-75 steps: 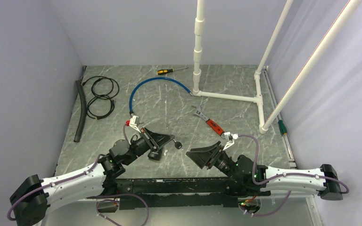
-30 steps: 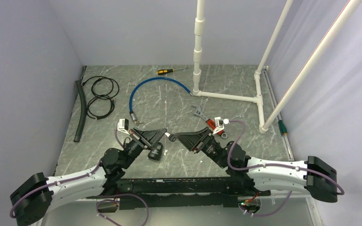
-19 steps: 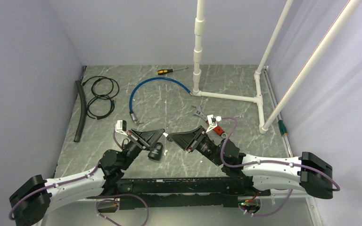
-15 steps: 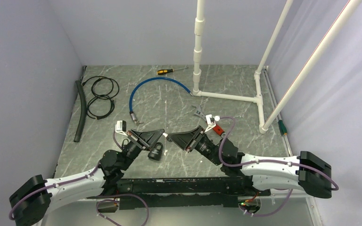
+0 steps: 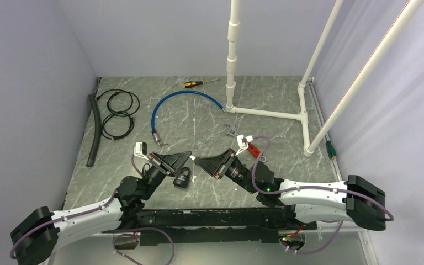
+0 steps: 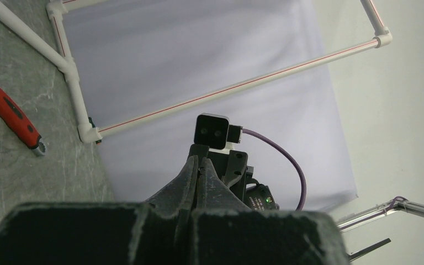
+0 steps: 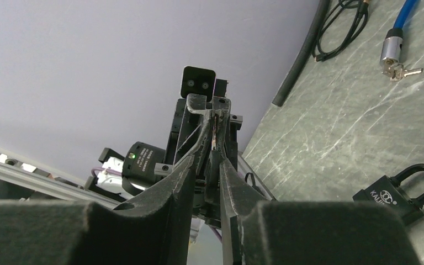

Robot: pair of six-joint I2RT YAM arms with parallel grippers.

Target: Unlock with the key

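Observation:
The black padlock (image 5: 183, 178) lies flat on the stone table below the two grippers; it also shows low and to the right in the right wrist view (image 7: 400, 190). My left gripper (image 5: 190, 156) (image 6: 199, 165) hovers above it, shut on the key (image 7: 214, 130), whose thin blade is pinched between its tips. Facing it tip to tip, my right gripper (image 5: 199, 161) (image 7: 206, 160) stands narrowly open. The key's dark head sits between its fingers, with a gap showing on one side. Only a pale bit of the key shows in the top view.
A red-handled wrench (image 5: 249, 146) (image 6: 11, 116) lies behind the right wrist. A blue cable lock (image 5: 182, 102) with spare keys (image 7: 397, 69), a black hose (image 5: 93, 130), a cable coil (image 5: 118, 113) and a screwdriver (image 5: 199, 83) lie further back. A white pipe frame (image 5: 265, 113) stands at the back right.
My right gripper has swung left until it meets the left gripper's tip, and its jaws have narrowed round the key's head. The left gripper has stayed shut but risen a little and turned.

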